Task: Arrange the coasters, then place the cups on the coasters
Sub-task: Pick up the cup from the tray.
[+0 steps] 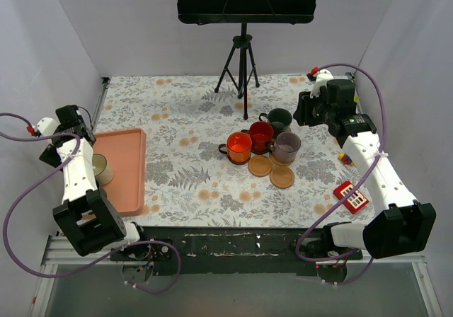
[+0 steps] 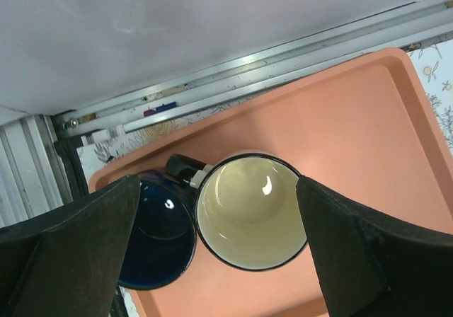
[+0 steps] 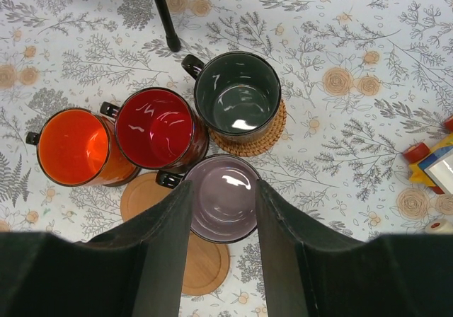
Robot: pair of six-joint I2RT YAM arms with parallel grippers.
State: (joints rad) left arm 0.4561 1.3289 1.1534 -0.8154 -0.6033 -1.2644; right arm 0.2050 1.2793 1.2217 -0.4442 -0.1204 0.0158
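In the middle of the bench (image 1: 177,112), four cups packed close together: orange cup (image 1: 238,147), red cup (image 1: 261,136), dark green cup (image 1: 279,120) and purple cup (image 1: 287,147). All four upright, mouths up. Under the dark green cup, a woven coaster (image 3: 272,131), peeking out past the cup's side. Just in front of the red and purple cups, one wood coaster (image 1: 260,165) and a second wood coaster (image 1: 282,177), lying flat, side by side.

High above this bunch, the right jaws, part way open, gripping nothing. From the right wrist, the purple cup seen far down through the gap in the jaws.

Well apart on the left, a pink tray (image 2: 354,119). In its near left corner, the cream cup (image 2: 248,214) and the dark blue cup (image 2: 159,235), upright and touching. Over these two, the left jaws, spread wide, gripping nothing, with the cream cup showing in the gap.

At the back of the bench, a black stand (image 1: 243,55) on three legs. Near the right edge, a red toy block (image 1: 351,197).
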